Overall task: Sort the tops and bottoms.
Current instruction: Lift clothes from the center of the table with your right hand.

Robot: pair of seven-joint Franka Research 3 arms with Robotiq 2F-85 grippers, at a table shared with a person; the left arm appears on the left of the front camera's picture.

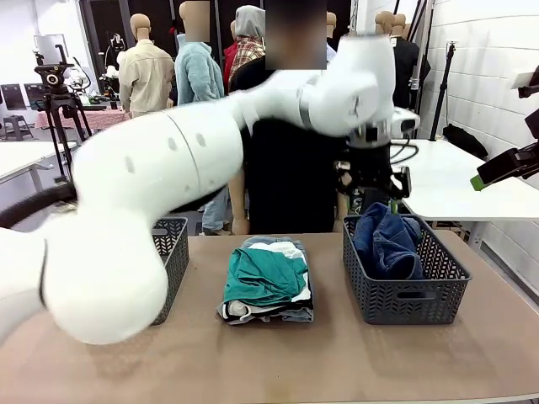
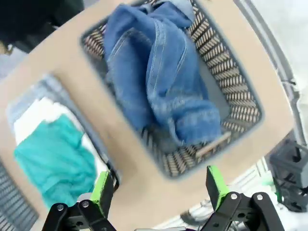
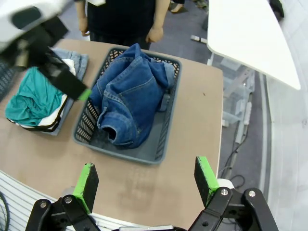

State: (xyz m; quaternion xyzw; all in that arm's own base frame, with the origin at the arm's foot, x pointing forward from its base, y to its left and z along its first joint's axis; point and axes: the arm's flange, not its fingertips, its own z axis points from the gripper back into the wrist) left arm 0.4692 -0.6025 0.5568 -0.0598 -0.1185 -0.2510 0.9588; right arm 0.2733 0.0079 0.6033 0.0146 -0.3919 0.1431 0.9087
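- The left gripper (image 2: pixel 159 186) is hanging wide open over the right basket (image 1: pixel 404 299). Nothing is sitting between its green pads.
- The right gripper (image 3: pixel 147 179) is open and empty too. It is hovering off the right side of the table (image 1: pixel 295 362).
- The dark blue jeans (image 1: pixel 387 244) are lying bunched up inside the right basket, so I think one of the bottoms is sorted.
- The green shirt (image 1: pixel 261 278) is sitting on top of a pile in the middle of the table, between the two baskets.
- The white shirt (image 2: pixel 33 115) is peeking out under it, and the pale shorts (image 3: pixel 81 61) are lying at the very bottom.
- The green shirt is looking soft, light and floppy. I think it is going to droop and come unfolded when it is lifted.
- A good place to pinch it is a thick crease near the middle of its top. That way the white shirt is not coming up with it.
- The shorts are looking thicker and heavier, so a firm edge like the waistband is looking best to grab.
- The big left arm is covering most of the left basket (image 1: pixel 173 244), so I cannot tell what is inside it.
- The green shirt is hiding most of the white shirt and the shorts, so their folds are hard to see.
- The left wrist view is looking blurry, so small things are hard to make out there.
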